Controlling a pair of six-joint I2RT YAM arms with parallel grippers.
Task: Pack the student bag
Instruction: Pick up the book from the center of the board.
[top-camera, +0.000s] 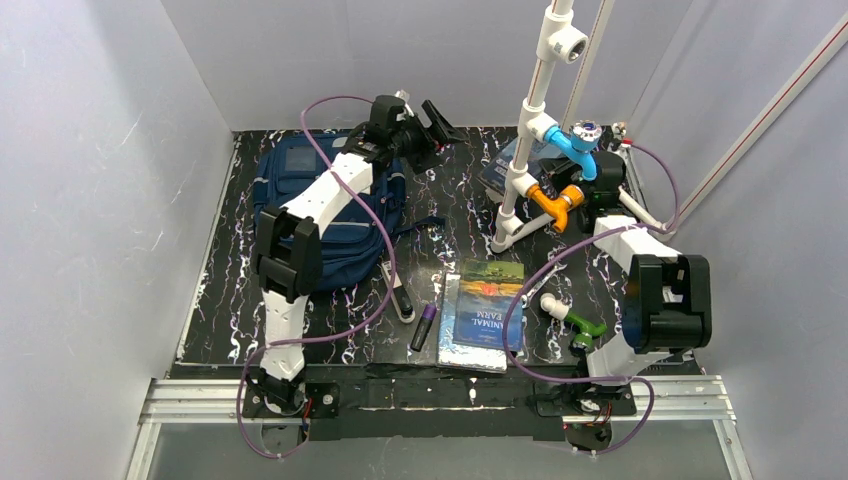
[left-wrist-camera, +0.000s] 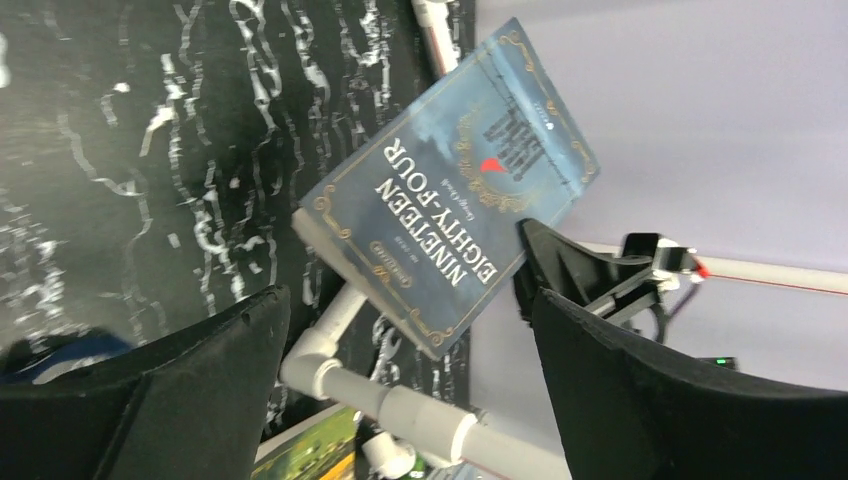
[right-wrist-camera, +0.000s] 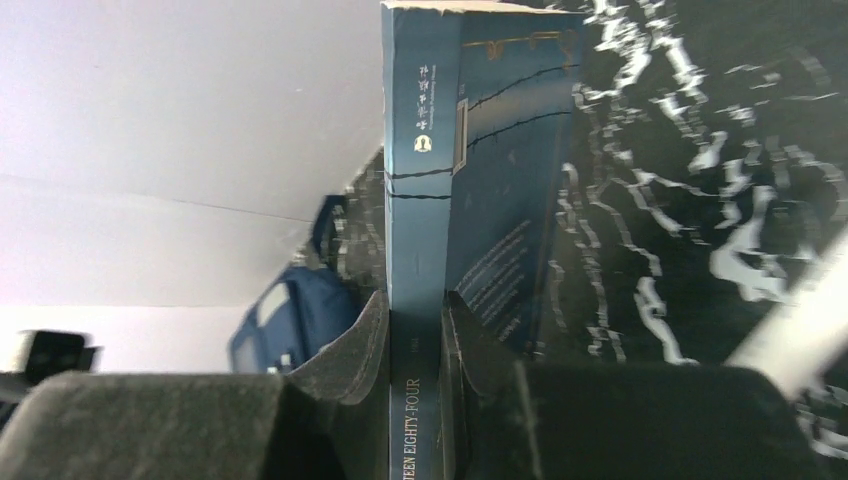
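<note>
Looks like a robotics lab cell: plain white panels (top-camera: 110, 150) boxing a black marbled tabletop (top-camera: 460, 200), aluminium rail (top-camera: 190, 400) at front.

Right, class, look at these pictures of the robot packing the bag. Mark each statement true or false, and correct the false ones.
1. The right gripper is shut on the Nineteen Eighty-Four book. True.
2. The left gripper holds the purple marker. False: the left gripper is open and empty, and the purple marker lies on the table.
3. The left arm reaches across the student bag. True.
4. The Animal Farm book is inside the student bag. False: the Animal Farm book lies flat on the table, outside the bag, beside the marker.
</note>
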